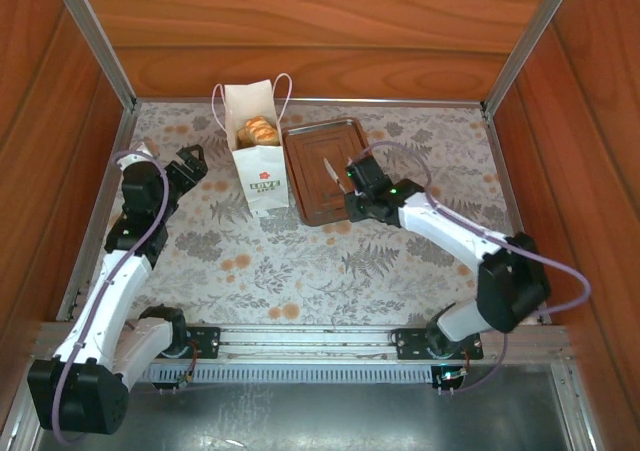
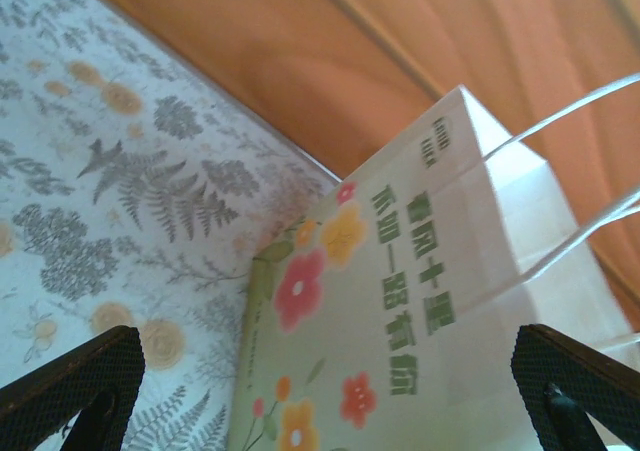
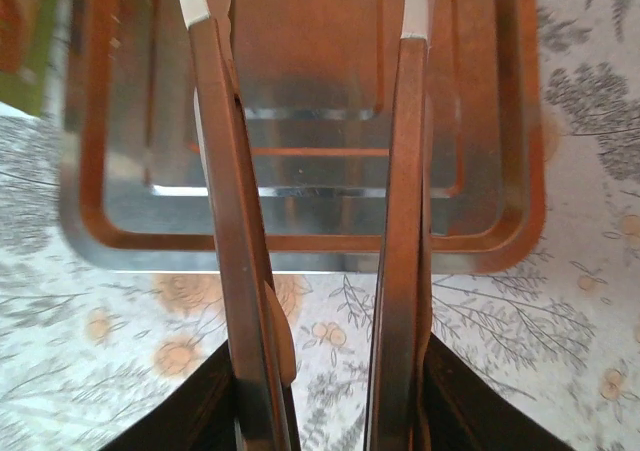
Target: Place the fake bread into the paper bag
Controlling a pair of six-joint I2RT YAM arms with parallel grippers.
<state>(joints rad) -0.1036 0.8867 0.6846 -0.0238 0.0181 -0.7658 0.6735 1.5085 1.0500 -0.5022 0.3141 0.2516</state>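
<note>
The bread (image 1: pixel 258 129) is sitting inside the bag (image 1: pixel 264 176); the left pincer (image 1: pixel 190 163), gaping, is hovering nearer it; the right pincer (image 1: pixel 356 183) is clamping tongs (image 1: pixel 329 168).

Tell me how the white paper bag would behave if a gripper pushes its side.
The paper bag stands upright on a narrow base, so it may tip. Its paper walls would probably dent. The bread inside might steady it.

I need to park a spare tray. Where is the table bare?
Bare: the cloth in front of the paper bag and tray; also right of the tray. Crowded: left end effector beside the bag, tongs over the tray.
</note>
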